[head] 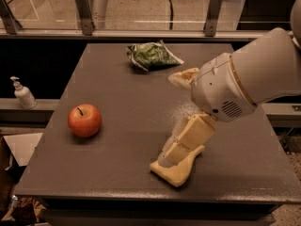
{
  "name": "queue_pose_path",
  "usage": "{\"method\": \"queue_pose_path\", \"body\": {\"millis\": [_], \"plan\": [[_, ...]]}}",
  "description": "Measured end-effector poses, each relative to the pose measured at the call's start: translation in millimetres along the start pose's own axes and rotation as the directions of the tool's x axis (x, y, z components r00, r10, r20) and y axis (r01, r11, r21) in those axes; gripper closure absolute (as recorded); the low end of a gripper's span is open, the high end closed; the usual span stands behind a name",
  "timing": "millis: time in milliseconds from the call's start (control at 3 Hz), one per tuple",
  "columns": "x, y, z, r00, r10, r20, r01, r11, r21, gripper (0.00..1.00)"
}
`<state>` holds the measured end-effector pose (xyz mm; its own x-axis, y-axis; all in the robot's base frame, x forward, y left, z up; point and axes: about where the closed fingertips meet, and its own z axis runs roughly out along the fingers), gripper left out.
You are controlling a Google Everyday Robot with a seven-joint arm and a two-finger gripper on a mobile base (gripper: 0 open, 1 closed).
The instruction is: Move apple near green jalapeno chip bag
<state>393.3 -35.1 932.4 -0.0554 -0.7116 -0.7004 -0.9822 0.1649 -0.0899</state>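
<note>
The red-orange apple (84,120) sits on the left side of the dark table (113,178). The crumpled green jalapeno chip bag (153,55) lies at the table's far edge, near the middle. My gripper (168,120) hangs from the large white arm (244,86) coming in from the right. It is open and empty. One finger (182,76) points toward the bag, and the other finger (188,138) reaches down over the sponge. The gripper is well right of the apple and nearer than the bag.
A wavy yellow sponge (178,171) lies near the front of the table, partly hidden by the lower finger. A soap pump bottle (22,94) stands on a ledge to the left. A glass railing with metal posts (84,8) runs behind the table.
</note>
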Motion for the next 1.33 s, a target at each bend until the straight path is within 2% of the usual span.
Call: {"method": "queue_pose_path", "body": {"millis": [333, 667, 1000, 1333], "plan": [[0, 0, 0, 1.000, 0.000, 0.000, 0.000, 1.0000, 0.000, 0.00], [10, 2, 1, 0.998, 0.037, 0.047, -0.038, 0.9992, 0.012, 0.00], [10, -1, 16, 0.990, 0.055, 0.130, -0.060, 0.9974, 0.039, 0.00], [3, -10, 45, 0.982, 0.042, 0.185, -0.056, 0.9960, 0.070, 0.00]]}}
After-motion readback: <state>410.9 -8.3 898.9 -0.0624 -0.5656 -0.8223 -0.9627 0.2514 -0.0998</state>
